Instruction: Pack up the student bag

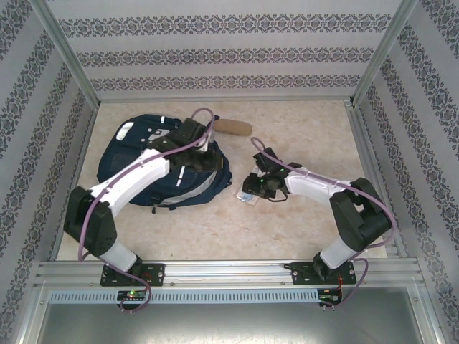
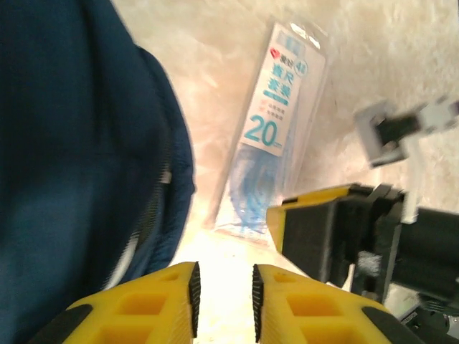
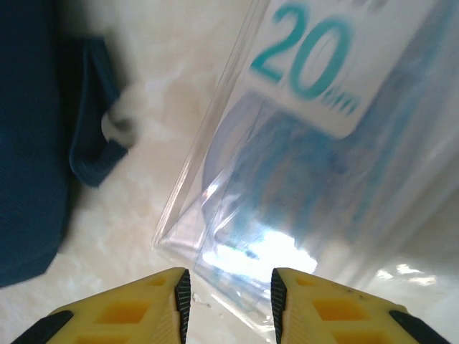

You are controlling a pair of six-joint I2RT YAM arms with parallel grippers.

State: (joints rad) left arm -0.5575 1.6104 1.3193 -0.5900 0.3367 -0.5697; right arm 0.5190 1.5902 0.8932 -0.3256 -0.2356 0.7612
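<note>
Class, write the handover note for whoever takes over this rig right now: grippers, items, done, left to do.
Left gripper: jaws slightly apart, empty, beside the student bag.
Right gripper: open, at the edge of the clear ruler packet, no grip.
Packet lies on the table, right of the bag.
Done: nothing seen packed.
Left: grasp packet, put it in the bag.

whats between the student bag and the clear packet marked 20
Bare pale tabletop: in the left wrist view a strip of it separates the student bag from the clear packet marked 20; nothing sits in the gap.
</note>
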